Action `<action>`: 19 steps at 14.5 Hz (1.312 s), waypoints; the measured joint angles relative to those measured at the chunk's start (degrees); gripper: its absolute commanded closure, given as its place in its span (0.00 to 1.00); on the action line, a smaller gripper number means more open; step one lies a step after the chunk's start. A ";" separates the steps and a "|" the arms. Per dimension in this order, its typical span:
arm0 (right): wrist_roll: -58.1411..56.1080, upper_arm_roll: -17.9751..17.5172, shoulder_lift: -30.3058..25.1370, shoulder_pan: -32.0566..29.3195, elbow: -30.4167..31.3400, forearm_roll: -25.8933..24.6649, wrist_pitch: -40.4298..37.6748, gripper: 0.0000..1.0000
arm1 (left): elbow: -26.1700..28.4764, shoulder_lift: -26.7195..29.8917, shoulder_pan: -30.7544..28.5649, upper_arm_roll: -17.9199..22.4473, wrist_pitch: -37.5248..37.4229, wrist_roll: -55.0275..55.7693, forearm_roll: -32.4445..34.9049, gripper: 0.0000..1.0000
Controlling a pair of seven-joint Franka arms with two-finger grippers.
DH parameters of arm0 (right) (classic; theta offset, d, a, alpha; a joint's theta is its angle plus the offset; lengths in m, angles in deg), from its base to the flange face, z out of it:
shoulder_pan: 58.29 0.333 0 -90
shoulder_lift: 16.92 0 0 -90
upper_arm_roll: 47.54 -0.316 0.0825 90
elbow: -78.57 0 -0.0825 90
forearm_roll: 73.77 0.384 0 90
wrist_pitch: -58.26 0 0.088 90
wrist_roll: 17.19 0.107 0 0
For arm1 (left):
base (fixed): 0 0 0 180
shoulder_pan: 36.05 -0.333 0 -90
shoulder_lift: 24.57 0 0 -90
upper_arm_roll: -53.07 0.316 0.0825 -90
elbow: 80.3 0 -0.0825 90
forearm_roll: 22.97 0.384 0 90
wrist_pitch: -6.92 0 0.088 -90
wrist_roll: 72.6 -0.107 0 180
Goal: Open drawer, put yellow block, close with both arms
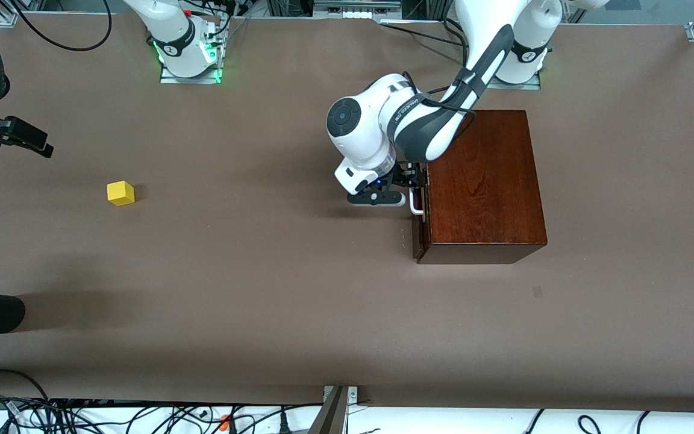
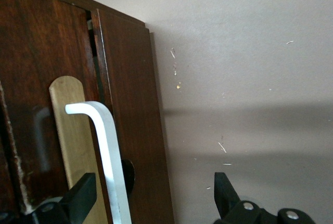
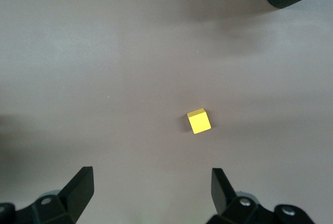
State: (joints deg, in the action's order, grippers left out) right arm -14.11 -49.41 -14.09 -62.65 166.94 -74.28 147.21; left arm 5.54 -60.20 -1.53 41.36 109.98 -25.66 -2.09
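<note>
From the front I see my left gripper [image 1: 410,188] at the white handle [image 1: 416,204] of the drawer [image 1: 420,232], which looks barely out of the dark wooden box [image 1: 482,181].

Left wrist: fingers [image 2: 78,198] spread wide astride the handle's upright bar, gripping nothing.

Right wrist: the right gripper [image 3: 151,193] gapes empty above the table; the yellow block [image 3: 199,121], a small bright cube, sits just ahead of it at the right arm's end.

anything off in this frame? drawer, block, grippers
Nothing stands out. The drawer is barely ajar, with the open left gripper around its handle. The yellow block sits upright on the table; the open right gripper hovers over it.
</note>
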 measured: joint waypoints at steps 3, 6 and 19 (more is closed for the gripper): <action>0.00 0.05 0.00 0.00 0.00 0.00 0.01 0.00 | 1.54 -0.01 0.21 -0.13 -0.03 0.08 0.00 0.00; 0.00 0.24 -0.03 -0.01 -0.03 0.00 0.05 0.00 | 2.15 0.00 0.30 -0.16 -0.02 0.13 0.00 0.00; 0.00 0.35 -0.09 -0.02 -0.04 0.00 0.06 0.00 | 3.47 -0.42 1.46 -0.12 3.94 1.32 -2.86 0.00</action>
State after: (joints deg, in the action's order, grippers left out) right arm -14.11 -49.06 -14.18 -62.67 166.91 -74.29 147.26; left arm 9.01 -60.61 -0.07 41.23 113.92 -24.34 -4.95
